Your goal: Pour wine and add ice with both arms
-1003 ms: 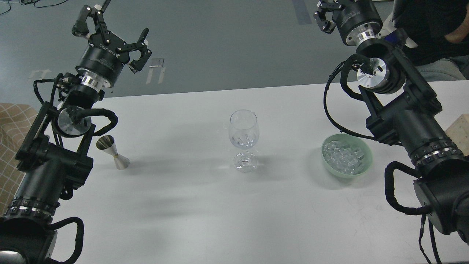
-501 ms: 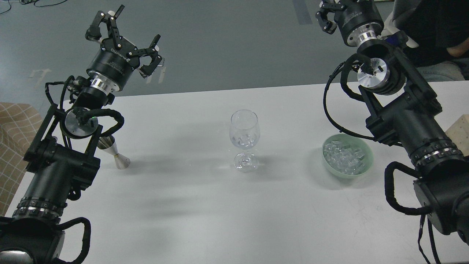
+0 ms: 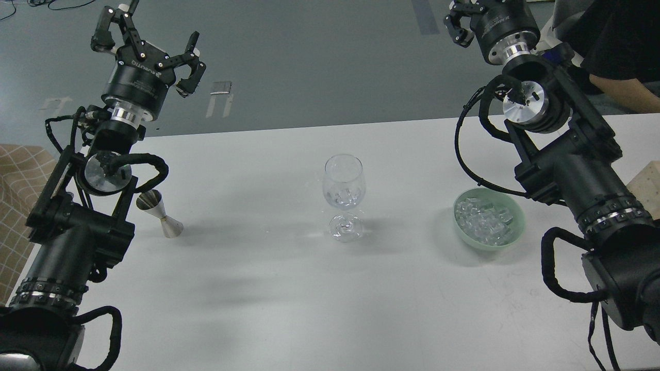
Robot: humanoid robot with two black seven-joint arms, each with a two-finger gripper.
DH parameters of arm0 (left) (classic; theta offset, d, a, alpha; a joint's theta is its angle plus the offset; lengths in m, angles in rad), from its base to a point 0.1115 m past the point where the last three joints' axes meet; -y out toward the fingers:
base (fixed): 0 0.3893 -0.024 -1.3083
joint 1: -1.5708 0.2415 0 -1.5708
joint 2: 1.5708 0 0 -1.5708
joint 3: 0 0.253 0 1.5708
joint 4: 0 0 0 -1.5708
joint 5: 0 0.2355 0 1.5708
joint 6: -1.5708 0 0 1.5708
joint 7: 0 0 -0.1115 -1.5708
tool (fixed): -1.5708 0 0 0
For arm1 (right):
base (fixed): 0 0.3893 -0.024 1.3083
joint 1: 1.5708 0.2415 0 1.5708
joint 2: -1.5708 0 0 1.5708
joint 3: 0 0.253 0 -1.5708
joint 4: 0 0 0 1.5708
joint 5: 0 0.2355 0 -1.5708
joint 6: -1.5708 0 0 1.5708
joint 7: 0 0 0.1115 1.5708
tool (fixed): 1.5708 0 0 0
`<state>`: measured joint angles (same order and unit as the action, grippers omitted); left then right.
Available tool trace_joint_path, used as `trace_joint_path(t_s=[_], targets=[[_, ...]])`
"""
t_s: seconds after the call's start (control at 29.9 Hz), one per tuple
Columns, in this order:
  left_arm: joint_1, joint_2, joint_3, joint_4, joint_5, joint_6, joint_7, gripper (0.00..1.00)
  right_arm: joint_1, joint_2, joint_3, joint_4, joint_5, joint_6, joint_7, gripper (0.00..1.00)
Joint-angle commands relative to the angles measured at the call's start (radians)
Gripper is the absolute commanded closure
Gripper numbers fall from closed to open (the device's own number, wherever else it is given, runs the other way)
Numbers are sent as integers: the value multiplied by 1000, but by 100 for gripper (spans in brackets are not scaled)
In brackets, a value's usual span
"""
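White table (image 3: 268,288) filling the lower view. Two black arms raised over its far corners: left arm (image 3: 77,237) from seven o'clock, right arm (image 3: 572,170) from four o'clock. Left gripper (image 3: 147,38) at eleven o'clock, fingers spread wide, holding nothing. Right gripper (image 3: 461,18) at one o'clock, cut by the top edge; open or closed, cannot tell. Green bowl (image 3: 515,231) at three o'clock, piled with ice (image 3: 484,221). Stemmed glass (image 3: 344,196) upright at centre, a few clear cubes inside; wine not discernible. Steel jigger (image 3: 160,214) at nine o'clock, standing upright beside the left arm.
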<state>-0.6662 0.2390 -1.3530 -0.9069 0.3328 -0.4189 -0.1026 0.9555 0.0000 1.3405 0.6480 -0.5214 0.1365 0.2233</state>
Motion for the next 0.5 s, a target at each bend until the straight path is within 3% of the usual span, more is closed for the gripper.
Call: trace_joint_path(t_s=[0.0,0.27,0.47], targets=[[3,-1,0,9,-4,3,-2,2,0,0,5,10,39,3,1,0],[8,0,-6,10,-17,46,15,2,-1,-41,-6,13,119,5,1,0],[4,-4,-5,6,-38,54,75,2,-3,-60,-8,16,119,9,1,0]])
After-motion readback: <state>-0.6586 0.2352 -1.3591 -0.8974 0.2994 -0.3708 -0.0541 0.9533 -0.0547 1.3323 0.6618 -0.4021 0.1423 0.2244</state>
